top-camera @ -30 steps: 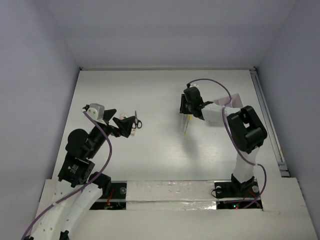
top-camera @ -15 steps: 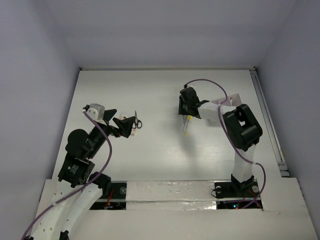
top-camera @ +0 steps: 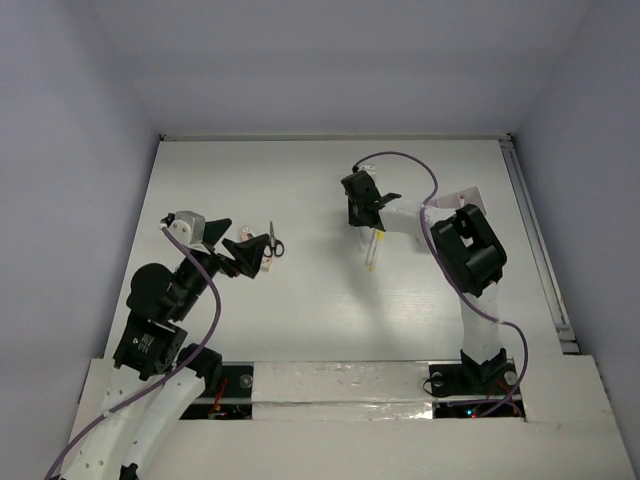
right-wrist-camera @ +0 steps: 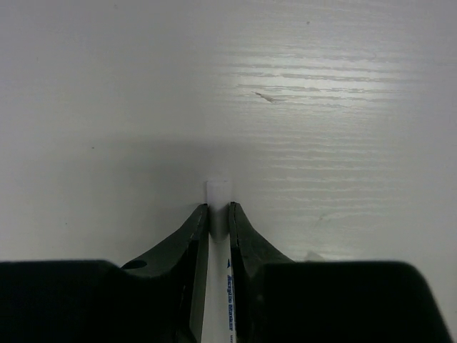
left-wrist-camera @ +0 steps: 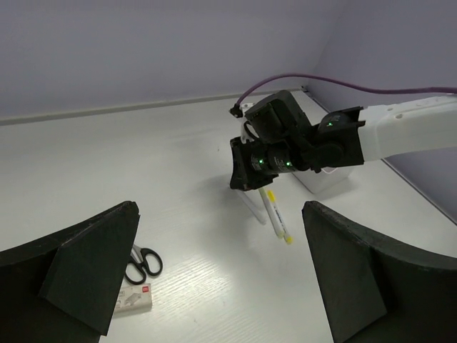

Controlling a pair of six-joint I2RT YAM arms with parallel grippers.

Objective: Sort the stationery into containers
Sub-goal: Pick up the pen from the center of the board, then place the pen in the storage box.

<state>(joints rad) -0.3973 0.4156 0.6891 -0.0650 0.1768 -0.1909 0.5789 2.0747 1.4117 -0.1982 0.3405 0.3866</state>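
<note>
fingers (left-wrist-camera: pixel 86 271) of the left gripper (left-wrist-camera: pixel 221 279) gape wide, empty; just beyond lie the pale block (left-wrist-camera: pixel 134 299) and scissors (left-wrist-camera: pixel 145 261), side by side. farther out, the right gripper (right-wrist-camera: pixel 218 209) pinches a white pen (right-wrist-camera: pixel 218 304) beside other pens (left-wrist-camera: pixel 275 216) on the table (left-wrist-camera: pixel 178 143).

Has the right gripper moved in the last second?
Yes: the right gripper has shifted left slightly, staying close to the loose pens.

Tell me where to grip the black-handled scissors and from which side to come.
Grip the scissors across the thin blades, just beyond the black loops, coming straight down with the left gripper. They lie flat on the table, blades apparently closed and pointing away from the arm bases, so only a top approach fits; the small pale block crowds the handle end.
</note>
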